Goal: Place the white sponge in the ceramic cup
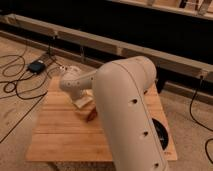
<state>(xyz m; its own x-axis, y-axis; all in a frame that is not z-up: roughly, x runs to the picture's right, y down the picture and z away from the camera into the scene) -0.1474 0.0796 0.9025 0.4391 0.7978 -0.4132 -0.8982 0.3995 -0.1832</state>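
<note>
The gripper (78, 95) hangs under the arm's wrist, over the back left part of the wooden table (60, 132), its jaws spread wide. The white sponge (85, 103) lies right below it, just beside 1 reddish-brown oblong (92, 115).

Your cream-white arm (127, 105) ends in a pale gripper (83, 103) above the table (60, 135). That table is striped honey wood; the oblong thing (92, 115) is reddish-brown.

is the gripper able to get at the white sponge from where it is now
Probably yes. The gripper hangs low over the wooden table, right by the pale block that seems to be the white sponge; only a reddish-brown thing lies beside it, not between.
</note>
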